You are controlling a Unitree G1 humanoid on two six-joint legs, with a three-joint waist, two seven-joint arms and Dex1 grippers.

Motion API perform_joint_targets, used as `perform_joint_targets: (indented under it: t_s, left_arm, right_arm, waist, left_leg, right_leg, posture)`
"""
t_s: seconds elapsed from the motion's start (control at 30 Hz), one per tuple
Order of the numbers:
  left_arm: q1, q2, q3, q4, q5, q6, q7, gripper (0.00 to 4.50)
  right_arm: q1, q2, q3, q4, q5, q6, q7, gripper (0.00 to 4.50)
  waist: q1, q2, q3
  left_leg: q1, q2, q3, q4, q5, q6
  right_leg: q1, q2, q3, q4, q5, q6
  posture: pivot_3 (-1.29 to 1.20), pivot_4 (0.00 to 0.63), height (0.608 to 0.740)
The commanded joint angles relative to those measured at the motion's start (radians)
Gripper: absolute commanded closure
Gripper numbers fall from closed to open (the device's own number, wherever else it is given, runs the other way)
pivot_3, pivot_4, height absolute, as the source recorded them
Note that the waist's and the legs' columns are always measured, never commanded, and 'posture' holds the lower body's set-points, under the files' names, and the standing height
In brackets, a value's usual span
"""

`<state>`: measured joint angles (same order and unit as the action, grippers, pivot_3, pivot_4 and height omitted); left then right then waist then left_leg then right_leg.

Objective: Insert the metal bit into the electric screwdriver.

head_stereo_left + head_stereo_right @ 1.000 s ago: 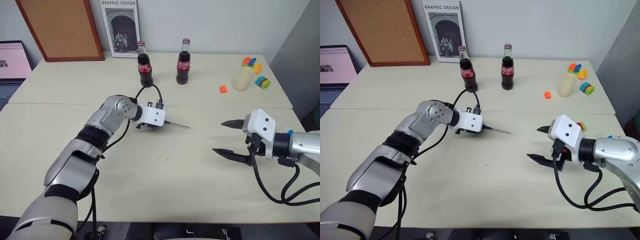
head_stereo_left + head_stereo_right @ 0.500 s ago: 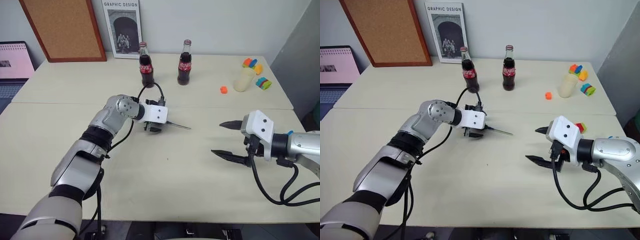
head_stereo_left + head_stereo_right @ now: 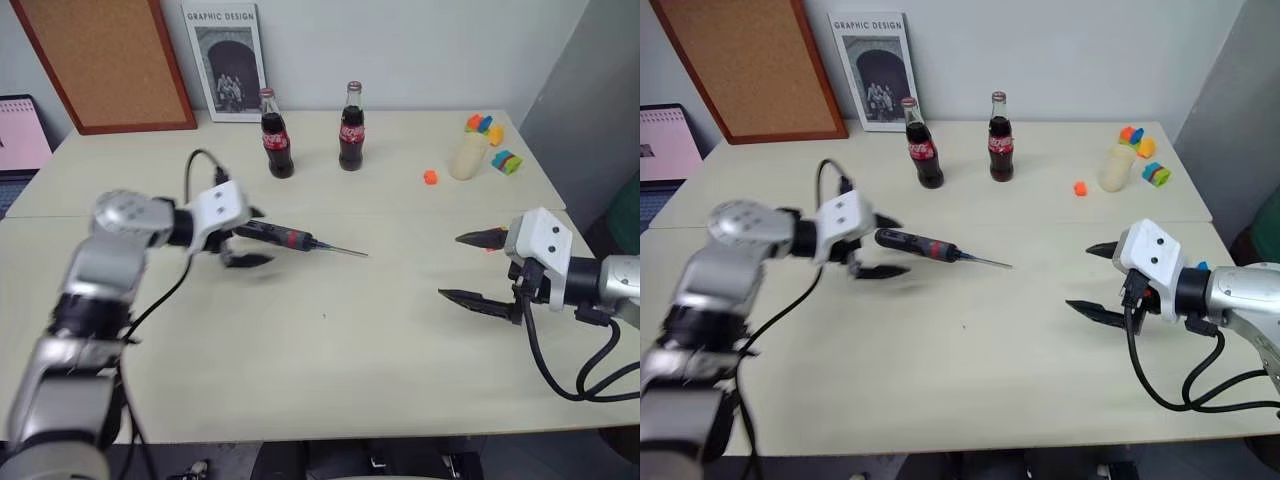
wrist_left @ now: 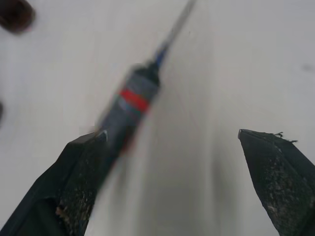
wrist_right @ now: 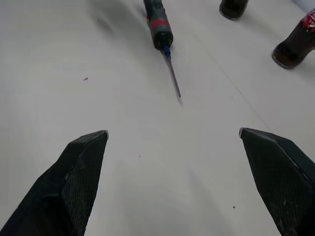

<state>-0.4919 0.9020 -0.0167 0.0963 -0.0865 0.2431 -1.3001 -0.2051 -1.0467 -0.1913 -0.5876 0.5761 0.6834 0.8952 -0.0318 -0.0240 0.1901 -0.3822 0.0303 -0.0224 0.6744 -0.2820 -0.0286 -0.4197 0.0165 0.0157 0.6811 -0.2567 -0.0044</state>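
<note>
One electric screwdriver (image 3: 916,243) lies on the table (image 3: 970,370), its single metal bit (image 3: 985,262) seated at the tip; both grippers, left (image 3: 878,246) and right (image 3: 1090,280), gape empty beside two cola bottles (image 3: 917,157).

Both arms are silver-grey metal with black joint bands. Behind each pincer sits a white boxy wrist housing with small dark screw holes. Looping black cables run from behind the left pincer (image 3: 243,237) and the right pincer (image 3: 474,268); fingers are black, tapered, rough-textured.
</note>
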Motion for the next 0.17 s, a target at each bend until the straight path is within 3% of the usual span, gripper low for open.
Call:
perform_joint_targets:
  t_s: [0.03,0.17]
  left_arm:
    - [0.125,0.083,0.160,-0.156,-0.085,0.094,0.019,0.06]
    - [0.213,0.107,0.226,-0.192,-0.124,0.122,0.044,0.06]
  right_arm:
    - [-0.005,-0.025,-0.057,0.019,0.000,-0.038,0.046,0.00]
    - [-0.015,-0.035,-0.058,0.047,-0.005,-0.049,0.073,0.00]
  waist:
    - [0.003,0.000,0.000]
    - [0.015,0.000,0.000]
  left_leg:
    - [0.000,0.000,0.000,0.001,0.000,0.000]
    - [0.001,-0.001,0.001,0.002,0.000,0.000]
  right_leg:
    - [0.000,0.000,0.000,0.000,0.001,-0.001]
    - [0.002,-0.001,-0.002,0.000,0.002,-0.001]
  posture:
    - [0.00,0.150,0.740]
    - [0.00,0.150,0.740]
